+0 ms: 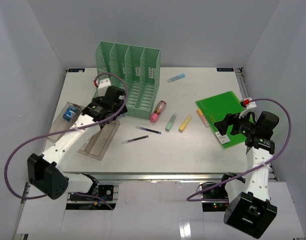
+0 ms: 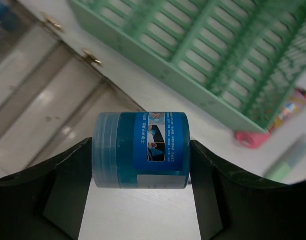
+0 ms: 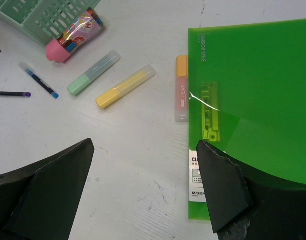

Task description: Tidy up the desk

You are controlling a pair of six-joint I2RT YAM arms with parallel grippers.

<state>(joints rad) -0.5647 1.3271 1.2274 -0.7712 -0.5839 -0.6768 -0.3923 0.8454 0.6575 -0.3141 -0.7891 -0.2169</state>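
Note:
The white desk (image 1: 193, 150) carries scattered stationery. My left gripper (image 2: 141, 146) is shut on a small blue jar (image 2: 141, 149) lying sideways between its fingers, well above the desk surface, between the clear tray (image 2: 37, 100) and the mint-green file rack (image 2: 218, 60). In the top view the left gripper (image 1: 105, 107) hides the jar. My right gripper (image 3: 145, 150) stands open over bare desk, its right finger above the left edge of a green folder (image 3: 258, 100). In the top view the right gripper (image 1: 224, 125) is at the folder's (image 1: 220, 106) near corner.
A pink bottle (image 1: 158, 111), green (image 1: 171, 122), yellow (image 1: 185, 123) and orange (image 1: 201, 117) highlighters and two pens (image 1: 148, 130) lie mid-desk. A blue highlighter (image 1: 176, 78) lies at the back. The clear tray (image 1: 92, 137) holds a blue item (image 1: 69, 114).

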